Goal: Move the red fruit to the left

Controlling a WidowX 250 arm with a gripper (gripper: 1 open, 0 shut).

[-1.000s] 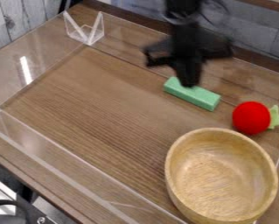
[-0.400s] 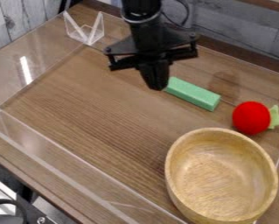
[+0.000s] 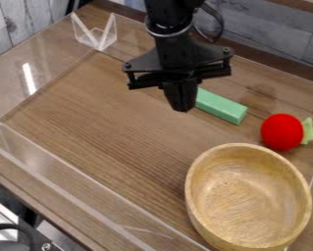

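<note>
One red fruit (image 3: 282,129), one block (image 3: 222,107), one bowl (image 3: 201,173)

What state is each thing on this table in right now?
gripper: shut, holding nothing, pointing down over the table.
red fruit: resting on the table near the right edge, untouched.
green block: lying flat, partly behind the gripper.
wooden bowl: upright, empty.

The table (image 3: 93,127) shows brown wood grain with a faint sheen. Clear glossy plastic walls (image 3: 41,162) edge it. The bowl (image 3: 248,198) is pale, matt wood. The red fruit (image 3: 282,129) looks matt, the green block (image 3: 223,106) smooth, perhaps foam or plastic, and the gripper (image 3: 182,102) matt black.
</note>
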